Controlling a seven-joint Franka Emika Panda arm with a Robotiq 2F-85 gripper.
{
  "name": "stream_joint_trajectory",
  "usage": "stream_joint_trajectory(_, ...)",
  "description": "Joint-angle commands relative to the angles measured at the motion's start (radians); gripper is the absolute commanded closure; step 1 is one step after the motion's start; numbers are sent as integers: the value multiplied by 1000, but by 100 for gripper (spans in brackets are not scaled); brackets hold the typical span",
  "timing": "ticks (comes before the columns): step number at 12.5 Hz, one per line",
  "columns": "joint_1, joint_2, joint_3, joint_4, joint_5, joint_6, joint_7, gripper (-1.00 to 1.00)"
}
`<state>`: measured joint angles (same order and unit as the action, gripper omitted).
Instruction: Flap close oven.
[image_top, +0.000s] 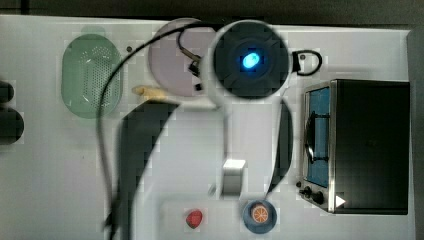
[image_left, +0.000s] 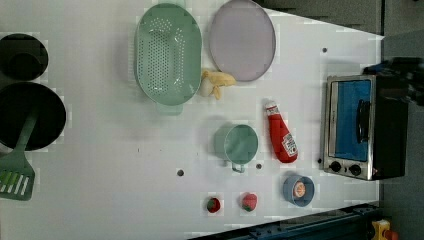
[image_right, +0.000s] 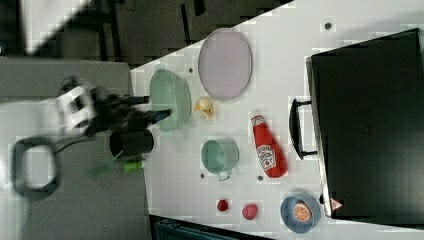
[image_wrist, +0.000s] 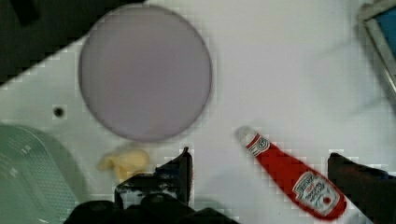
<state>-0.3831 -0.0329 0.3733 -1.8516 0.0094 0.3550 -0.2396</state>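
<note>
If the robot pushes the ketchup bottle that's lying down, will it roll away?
Probably a little. The ketchup bottle lies on its side on the table, and its body looks rounded, so a sideways push could roll it. It narrows toward the cap, so it would likely curve rather than roll straight. It looks like plastic, so probably light and not fragile.

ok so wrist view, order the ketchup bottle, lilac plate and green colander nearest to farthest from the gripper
1. red plastic ketchup bottle, lying between the open gripper's fingers
2. round lilac plate, beyond the bottle's cap
3. green perforated colander, well outside one finger
</note>
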Motion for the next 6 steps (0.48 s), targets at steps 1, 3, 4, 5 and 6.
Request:
stream_joint_trajectory(1,-30,-54,-31,17,7,-102,272,-100)
stream_joint_trajectory(3,-33,-98,-43,18,8,-179,273,-100)
stream_joint_trajectory(4,-33,-110,-51,20,8,-220,283,-100)
stream_joint_trajectory(5,-34,-116,-55,23,9,-237,294,-100)
stream_joint_trajectory(6,-34,-119,-61,27,10,-241,299,-100)
